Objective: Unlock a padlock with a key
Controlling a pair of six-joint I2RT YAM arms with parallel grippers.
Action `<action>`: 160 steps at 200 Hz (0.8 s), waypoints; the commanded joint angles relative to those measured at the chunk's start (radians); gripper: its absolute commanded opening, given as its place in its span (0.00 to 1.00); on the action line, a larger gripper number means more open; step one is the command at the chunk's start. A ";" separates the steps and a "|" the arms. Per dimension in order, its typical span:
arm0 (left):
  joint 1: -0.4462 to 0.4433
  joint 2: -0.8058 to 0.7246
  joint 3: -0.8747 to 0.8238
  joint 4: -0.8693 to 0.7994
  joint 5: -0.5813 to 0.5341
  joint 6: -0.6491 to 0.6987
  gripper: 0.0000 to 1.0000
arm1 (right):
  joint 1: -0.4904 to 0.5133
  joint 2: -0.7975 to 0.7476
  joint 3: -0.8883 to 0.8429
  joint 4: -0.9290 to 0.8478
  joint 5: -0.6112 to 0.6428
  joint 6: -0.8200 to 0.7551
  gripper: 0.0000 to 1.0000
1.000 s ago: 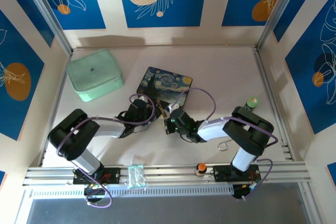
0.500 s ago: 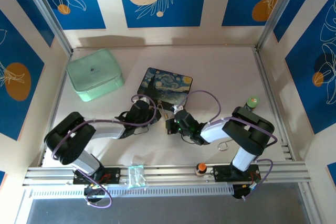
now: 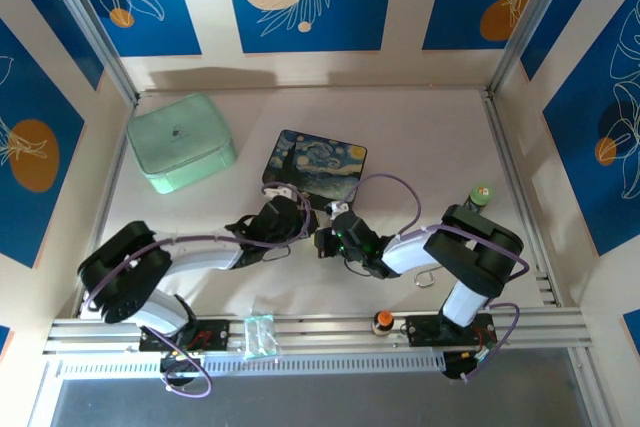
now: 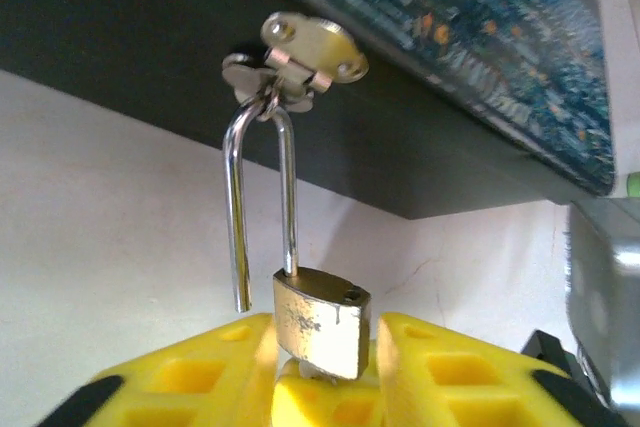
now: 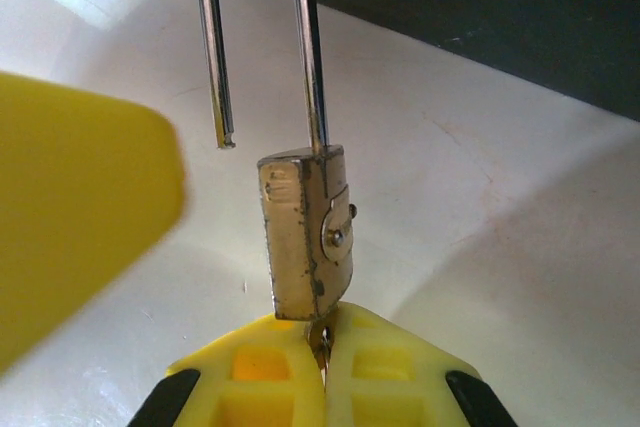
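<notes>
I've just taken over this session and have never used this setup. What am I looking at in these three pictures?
Two robot arms are bolted at the near edge of a table. The wide picture looks down from above and behind them. The other two come from a camera on each wrist, so the yellow blocks are that arm's own fingers.

On the table lie a green case and a dark painted tin. A small brass padlock hangs from the tin's clasp, and one leg of its hoop is already free.

The left claw has a finger on either side of the padlock; I cannot tell whether it pinches. The right claw is shut on the key, which seems to sit in the padlock's underside.
</notes>
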 commanded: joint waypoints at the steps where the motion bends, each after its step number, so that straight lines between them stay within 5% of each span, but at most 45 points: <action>1: -0.001 0.060 0.003 0.054 0.010 -0.030 0.25 | 0.013 0.002 -0.020 0.041 -0.014 0.007 0.00; 49: -0.001 0.115 0.069 -0.007 -0.022 0.024 0.33 | 0.025 0.011 -0.007 0.049 -0.030 -0.024 0.00; 120: -0.002 0.179 0.003 0.242 0.019 -0.026 0.37 | 0.004 0.040 -0.013 0.079 -0.059 0.013 0.00; 160: -0.004 0.159 0.032 0.158 -0.013 -0.002 0.35 | 0.004 0.017 -0.012 0.005 -0.028 0.016 0.12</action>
